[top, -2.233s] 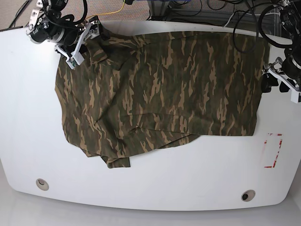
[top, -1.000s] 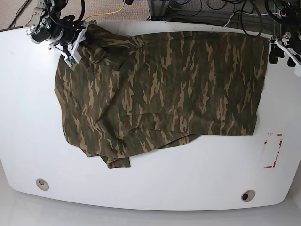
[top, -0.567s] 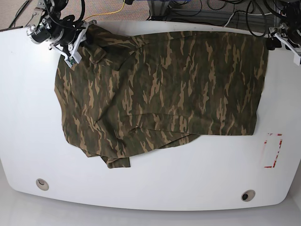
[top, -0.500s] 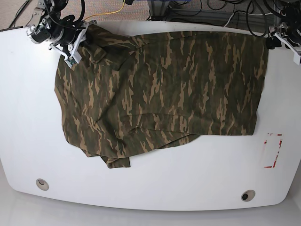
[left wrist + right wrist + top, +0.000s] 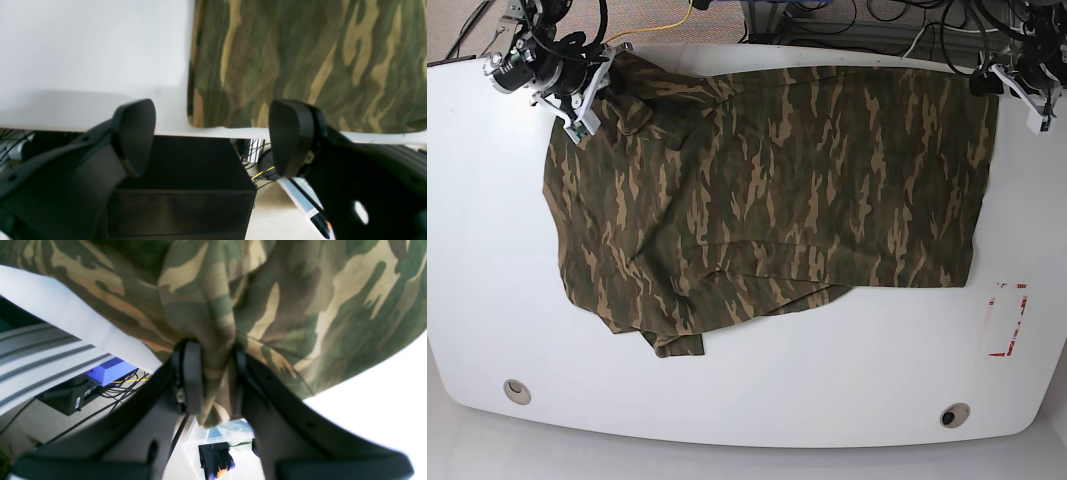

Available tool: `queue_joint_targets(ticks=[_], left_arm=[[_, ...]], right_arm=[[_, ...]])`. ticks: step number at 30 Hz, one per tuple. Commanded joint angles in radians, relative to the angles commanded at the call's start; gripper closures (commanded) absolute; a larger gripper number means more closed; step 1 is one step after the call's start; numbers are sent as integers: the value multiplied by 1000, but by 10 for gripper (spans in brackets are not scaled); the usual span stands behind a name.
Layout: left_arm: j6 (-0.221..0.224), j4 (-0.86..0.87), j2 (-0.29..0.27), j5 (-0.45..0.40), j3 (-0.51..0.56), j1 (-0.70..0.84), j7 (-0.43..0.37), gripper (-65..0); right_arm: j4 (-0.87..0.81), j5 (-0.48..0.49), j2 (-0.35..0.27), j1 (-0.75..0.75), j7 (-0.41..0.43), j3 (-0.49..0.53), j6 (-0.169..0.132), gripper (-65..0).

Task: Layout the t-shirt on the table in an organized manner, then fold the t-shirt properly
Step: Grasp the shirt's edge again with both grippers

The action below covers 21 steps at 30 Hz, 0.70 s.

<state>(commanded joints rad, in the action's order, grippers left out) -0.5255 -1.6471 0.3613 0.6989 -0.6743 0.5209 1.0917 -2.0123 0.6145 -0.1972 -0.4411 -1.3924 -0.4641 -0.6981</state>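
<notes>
Since the earlier frames the left gripper [image 5: 993,82] has swung from beside the shirt's side hem up to the shirt's far corner, while the shirt itself has hardly shifted. Largest first: the table [image 5: 757,400] carries the shirt [image 5: 767,190], which lies spread over the far half of the tabletop, its far edge reaching the table's far rim, a bunched fold and a stray flap along its near edge, well apart from the red tape outline [image 5: 1007,320]. At the opposite far corner of the shirt, the right gripper [image 5: 210,376] is pinched on a gathered tuck of cloth, the fabric squeezed between both pads. The left gripper's jaws stand spread wide with nothing between them, hanging just past the table's rim and straddling the shirt's hem corner [image 5: 203,113], not touching it as far as the wrist view shows. By my reading the laying-out step is in hand, and folding has not begun. The next move likely calls for the left jaws to ease onto that corner and pinch it, so both far corners can be pulled taut together to smooth the near wrinkles.
</notes>
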Motion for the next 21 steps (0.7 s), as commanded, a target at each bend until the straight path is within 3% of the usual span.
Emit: queue_joint_targets(ticks=[12,14,21], left_arm=[[0,12,-28,-2,3,0,0,-486],[0,12,-32,-2,3,0,0,-436],[0,12,-34,-2,17,-6,0,-106]], right_arm=[[0,0,2,3,0,0,0,-125],[0,0,12,5,0,0,0,-124],[0,0,18,5,0,0,0,-120]])
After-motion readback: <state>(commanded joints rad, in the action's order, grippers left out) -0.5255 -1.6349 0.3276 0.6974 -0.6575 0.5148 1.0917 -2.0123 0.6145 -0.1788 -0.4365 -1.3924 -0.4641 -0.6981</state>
